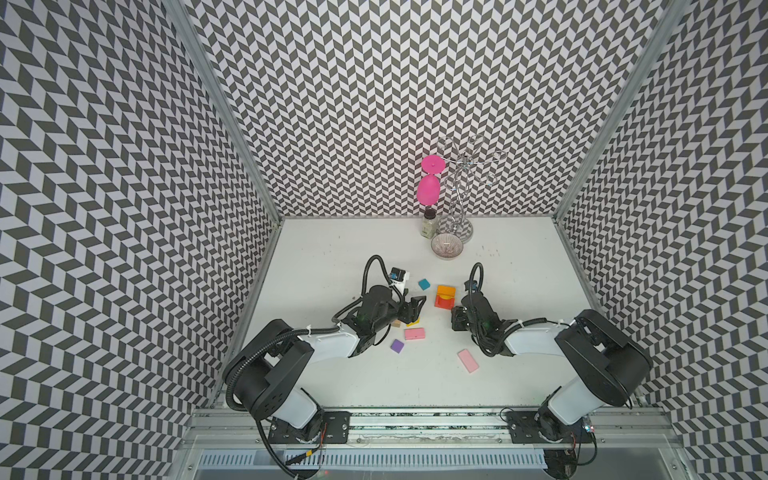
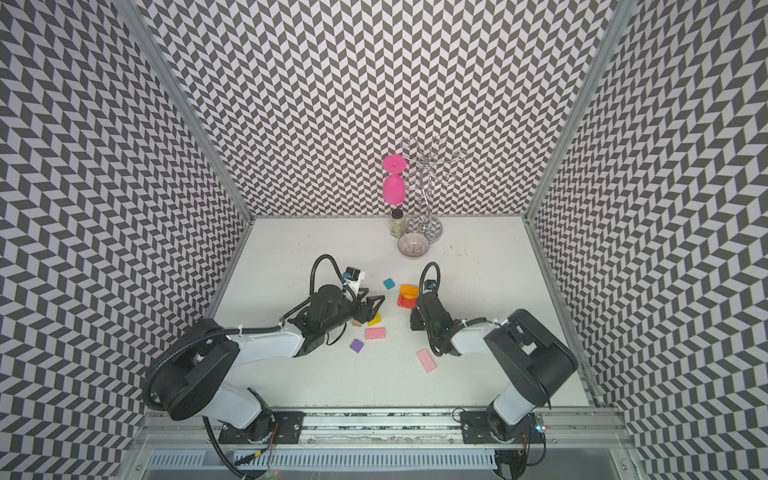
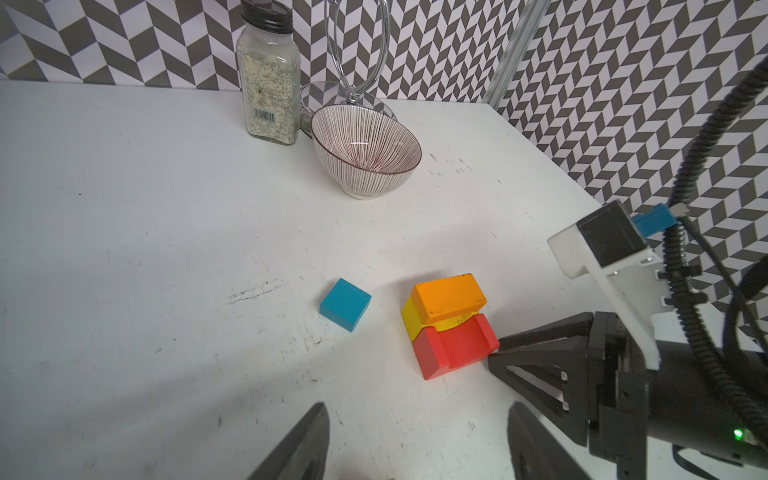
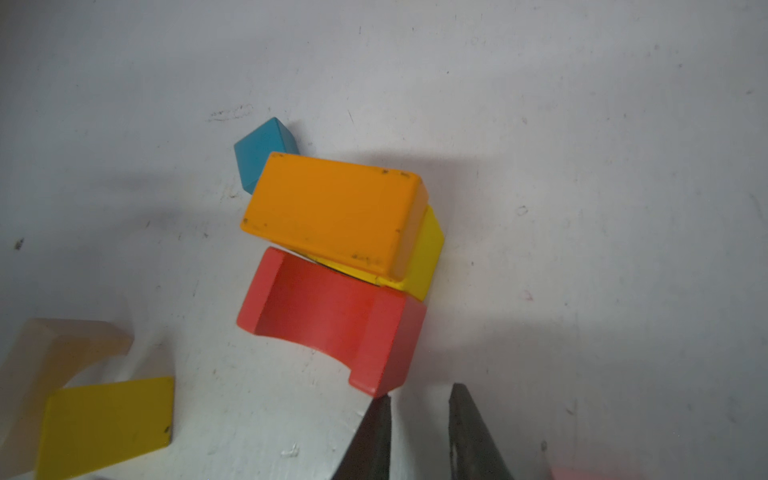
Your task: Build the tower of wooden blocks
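The wood block tower (image 1: 444, 297) stands mid-table: a red arch block (image 4: 332, 316) on its side, a yellow piece (image 4: 424, 257) behind it and an orange block (image 4: 332, 208) on top. A teal cube (image 1: 424, 284) lies just behind it. My right gripper (image 4: 420, 395) is low beside the tower, its jaws a narrow gap apart with nothing between, and one fingertip (image 4: 382, 411) touches the red block's corner. My left gripper (image 3: 417, 409) is open and empty, hovering over a yellow block (image 4: 108, 424) and a plain wood piece (image 4: 54, 353).
Two pink slabs (image 1: 414, 333) (image 1: 468, 360) and a purple block (image 1: 397, 345) lie loose in front. At the back stand a spice jar (image 1: 429, 224), a ribbed bowl (image 1: 446, 246) and a wire rack (image 1: 457, 199) holding a pink goblet (image 1: 429, 187). Patterned walls enclose three sides.
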`<state>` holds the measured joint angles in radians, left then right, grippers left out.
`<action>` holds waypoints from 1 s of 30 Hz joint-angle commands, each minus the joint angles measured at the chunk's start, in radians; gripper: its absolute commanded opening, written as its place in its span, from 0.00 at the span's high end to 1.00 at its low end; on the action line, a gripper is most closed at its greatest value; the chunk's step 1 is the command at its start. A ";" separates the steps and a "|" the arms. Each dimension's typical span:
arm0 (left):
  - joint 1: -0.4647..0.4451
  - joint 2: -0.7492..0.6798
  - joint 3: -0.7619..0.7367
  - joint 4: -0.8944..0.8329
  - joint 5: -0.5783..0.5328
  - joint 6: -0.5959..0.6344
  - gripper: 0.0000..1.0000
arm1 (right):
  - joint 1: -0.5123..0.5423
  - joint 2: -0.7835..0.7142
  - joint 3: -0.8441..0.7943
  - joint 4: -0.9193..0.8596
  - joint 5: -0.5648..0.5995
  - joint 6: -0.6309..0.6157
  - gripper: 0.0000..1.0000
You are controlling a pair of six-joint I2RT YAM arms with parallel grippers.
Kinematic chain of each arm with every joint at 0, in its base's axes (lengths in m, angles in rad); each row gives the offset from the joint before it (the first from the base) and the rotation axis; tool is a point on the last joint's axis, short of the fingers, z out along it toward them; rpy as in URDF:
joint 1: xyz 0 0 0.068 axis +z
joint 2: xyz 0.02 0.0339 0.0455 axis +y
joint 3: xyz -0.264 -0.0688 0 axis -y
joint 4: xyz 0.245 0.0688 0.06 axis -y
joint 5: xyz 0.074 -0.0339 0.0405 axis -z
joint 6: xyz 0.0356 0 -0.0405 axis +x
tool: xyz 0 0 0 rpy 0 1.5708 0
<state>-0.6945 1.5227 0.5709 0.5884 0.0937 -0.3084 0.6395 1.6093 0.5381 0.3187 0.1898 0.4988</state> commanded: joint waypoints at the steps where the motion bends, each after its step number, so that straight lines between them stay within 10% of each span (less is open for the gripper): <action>1: -0.010 0.002 0.029 -0.011 -0.012 0.006 0.31 | 0.006 0.021 0.020 0.025 0.024 0.010 0.75; 17: -0.010 0.020 0.038 -0.012 -0.004 0.009 0.33 | 0.006 0.015 0.032 -0.002 0.039 0.009 0.75; 30: -0.023 0.145 0.087 0.042 0.091 -0.060 0.79 | 0.006 -0.156 -0.032 -0.060 0.108 0.011 0.69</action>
<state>-0.7071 1.6463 0.6239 0.6003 0.1547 -0.3443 0.6395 1.4944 0.5251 0.2649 0.2432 0.5014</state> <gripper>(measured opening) 0.233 0.304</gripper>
